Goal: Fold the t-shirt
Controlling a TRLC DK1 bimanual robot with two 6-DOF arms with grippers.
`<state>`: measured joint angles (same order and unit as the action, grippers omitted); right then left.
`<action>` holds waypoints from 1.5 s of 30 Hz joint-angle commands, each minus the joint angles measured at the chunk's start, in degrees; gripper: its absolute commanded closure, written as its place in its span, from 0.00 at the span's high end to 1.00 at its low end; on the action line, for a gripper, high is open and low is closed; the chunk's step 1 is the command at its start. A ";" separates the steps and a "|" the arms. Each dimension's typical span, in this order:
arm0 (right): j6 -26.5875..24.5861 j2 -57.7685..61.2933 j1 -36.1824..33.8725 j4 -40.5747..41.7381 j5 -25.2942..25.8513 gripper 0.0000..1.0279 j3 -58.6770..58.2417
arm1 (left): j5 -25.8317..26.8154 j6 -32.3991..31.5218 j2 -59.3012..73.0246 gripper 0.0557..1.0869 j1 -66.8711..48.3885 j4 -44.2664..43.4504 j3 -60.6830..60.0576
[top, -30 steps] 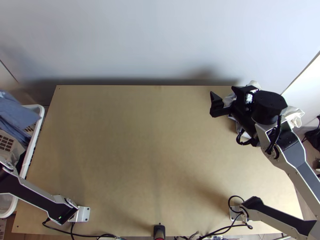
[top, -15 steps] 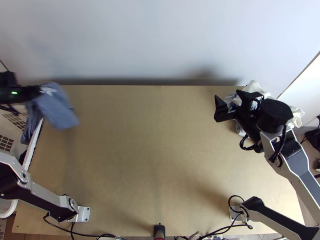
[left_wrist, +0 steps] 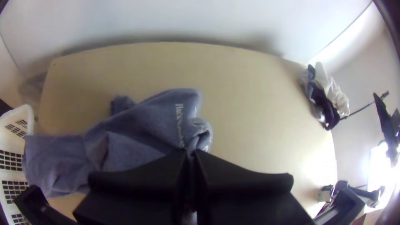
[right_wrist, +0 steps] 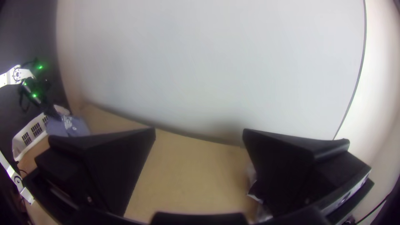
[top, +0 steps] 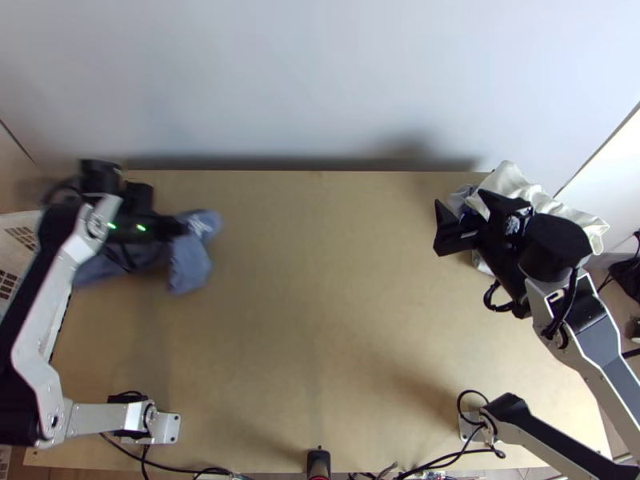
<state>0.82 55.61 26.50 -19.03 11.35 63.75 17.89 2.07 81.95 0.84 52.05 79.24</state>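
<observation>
I'd call this laying-out: the left gripper [left_wrist: 190, 153] pinches the rumpled t-shirt [left_wrist: 137, 129], the right gripper [right_wrist: 200, 132] gapes, and spreading should follow.

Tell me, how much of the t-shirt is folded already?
No fold looks done: the blue-grey cloth t-shirt with white letters is rumpled. In hand: the left arm's black gripper pinches it near the letters, over the light wooden table. Left to do: probably laying it flat, then all the folding.
</observation>
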 commanded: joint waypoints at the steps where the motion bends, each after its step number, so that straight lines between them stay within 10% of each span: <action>1: 1.29 -2.88 -0.05 0.22 -0.10 0.95 -4.86 | -2.07 -3.65 -3.99 0.04 -13.76 -4.94 -10.78; 35: 3.57 -19.49 -3.30 -1.89 -0.10 0.95 -27.80 | 0.48 -40.47 18.95 0.04 -45.93 -54.07 -0.84; 45: 3.57 -25.73 -3.47 -4.26 -0.10 0.95 -32.81 | -10.07 -49.88 30.64 0.04 -46.54 -56.27 12.78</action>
<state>4.43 33.30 23.20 -22.20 11.25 34.02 13.58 -43.27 105.34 -44.66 -2.59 84.29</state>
